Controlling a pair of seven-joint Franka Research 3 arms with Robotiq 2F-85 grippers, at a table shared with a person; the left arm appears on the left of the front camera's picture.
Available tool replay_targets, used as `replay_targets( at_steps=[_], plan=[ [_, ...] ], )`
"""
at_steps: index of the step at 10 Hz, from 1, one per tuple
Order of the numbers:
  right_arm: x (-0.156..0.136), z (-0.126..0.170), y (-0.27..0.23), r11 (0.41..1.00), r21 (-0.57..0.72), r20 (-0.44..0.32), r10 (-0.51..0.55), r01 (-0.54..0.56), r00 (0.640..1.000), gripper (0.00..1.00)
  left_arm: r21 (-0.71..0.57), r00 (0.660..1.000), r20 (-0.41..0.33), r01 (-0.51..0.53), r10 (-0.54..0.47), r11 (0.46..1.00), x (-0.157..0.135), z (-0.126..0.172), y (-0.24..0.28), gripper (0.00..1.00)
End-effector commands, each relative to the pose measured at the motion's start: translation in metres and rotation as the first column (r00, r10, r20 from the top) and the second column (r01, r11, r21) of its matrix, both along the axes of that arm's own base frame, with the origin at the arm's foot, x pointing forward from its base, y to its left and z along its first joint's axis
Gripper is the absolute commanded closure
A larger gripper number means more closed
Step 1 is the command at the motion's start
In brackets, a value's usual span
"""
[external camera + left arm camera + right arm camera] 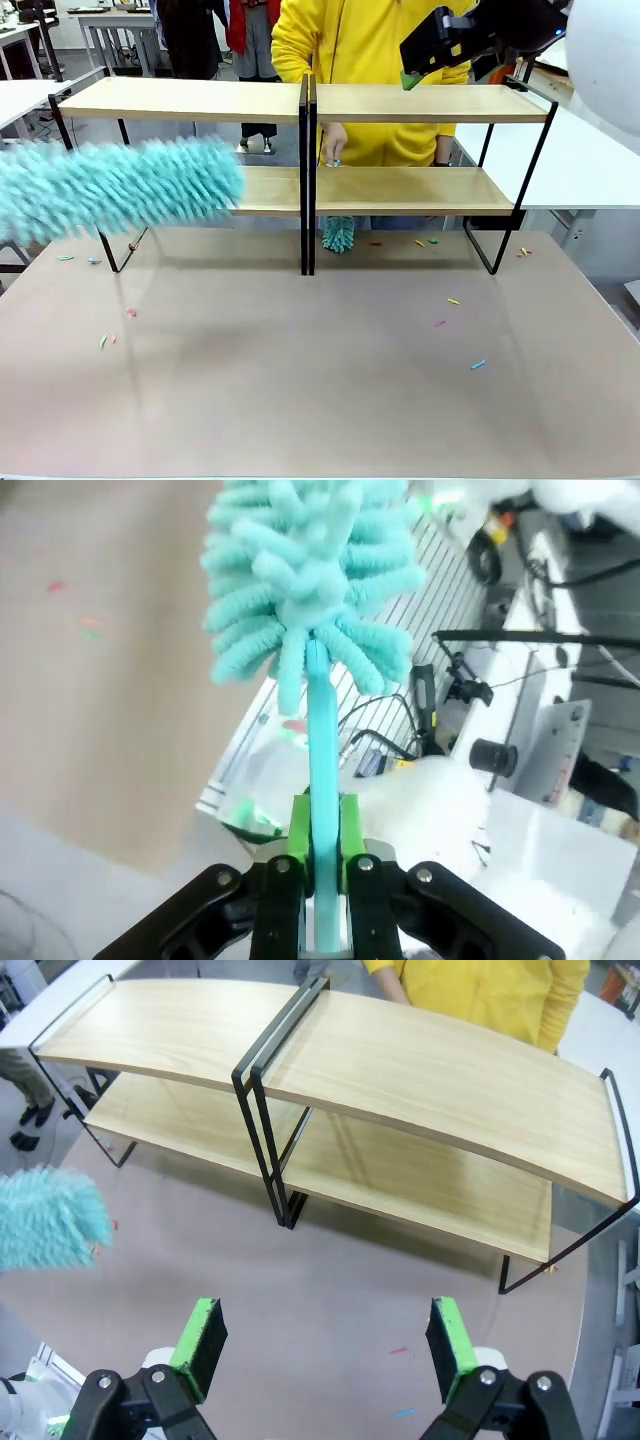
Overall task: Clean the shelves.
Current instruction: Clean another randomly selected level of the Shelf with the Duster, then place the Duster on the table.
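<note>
Honestly, risky spot; duster handle clamped thin in left pincer, could be levered loose against shelves at bench rear; right pincer spread wide, empty, parked above them.

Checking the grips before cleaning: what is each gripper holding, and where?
Left gripper clamps the teal duster by its handle; right gripper is open, empty.

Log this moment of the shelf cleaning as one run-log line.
left gripper: shut on duster handle | duster: in the air in front of left rack | right gripper: open, above the table | shelves: bare boards
</note>
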State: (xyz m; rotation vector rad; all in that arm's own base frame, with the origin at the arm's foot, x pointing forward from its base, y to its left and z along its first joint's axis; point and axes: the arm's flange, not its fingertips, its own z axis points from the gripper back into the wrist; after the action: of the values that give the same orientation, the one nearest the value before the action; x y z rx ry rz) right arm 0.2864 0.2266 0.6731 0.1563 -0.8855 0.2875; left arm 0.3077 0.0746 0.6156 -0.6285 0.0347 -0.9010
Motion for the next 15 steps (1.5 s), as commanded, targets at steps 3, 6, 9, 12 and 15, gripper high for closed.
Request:
replay_targets(
  at_steps=[3, 6, 9, 12, 15],
  plan=[
    [0.001, 0.001, 0.0, 1.0, 0.0, 0.005, -0.006, 0.006, 1.0, 0.0, -0.521, 0.894, 0.322, -0.107, 0.312, 0.847, -0.055, 0.06, 0.113, 0.87],
    [0.001, 0.001, 0.0, 1.0, 0.0, 0.005, -0.006, 0.006, 1.0, 0.0, -0.461, 0.901, 0.25, -0.211, 0.354, 0.862, -0.07, 0.069, 0.136, 0.87],
    [0.001, 0.001, 0.0, 1.0, 0.0, 0.005, -0.006, 0.006, 1.0, 0.0, -0.461, 0.901, 0.25, -0.211, 0.354, 0.862, -0.07, 0.069, 0.136, 0.87],
    [0.001, 0.001, 0.0, 1.0, 0.0, 0.005, -0.006, 0.006, 1.0, 0.0, -0.461, 0.901, 0.25, -0.211, 0.354, 0.862, -0.07, 0.069, 0.136, 0.87],
    [0.001, 0.001, 0.0, 1.0, 0.0, 0.005, -0.006, 0.006, 1.0, 0.0, -0.461, 0.901, 0.25, -0.211, 0.354, 0.862, -0.07, 0.069, 0.136, 0.87]
  ],
)
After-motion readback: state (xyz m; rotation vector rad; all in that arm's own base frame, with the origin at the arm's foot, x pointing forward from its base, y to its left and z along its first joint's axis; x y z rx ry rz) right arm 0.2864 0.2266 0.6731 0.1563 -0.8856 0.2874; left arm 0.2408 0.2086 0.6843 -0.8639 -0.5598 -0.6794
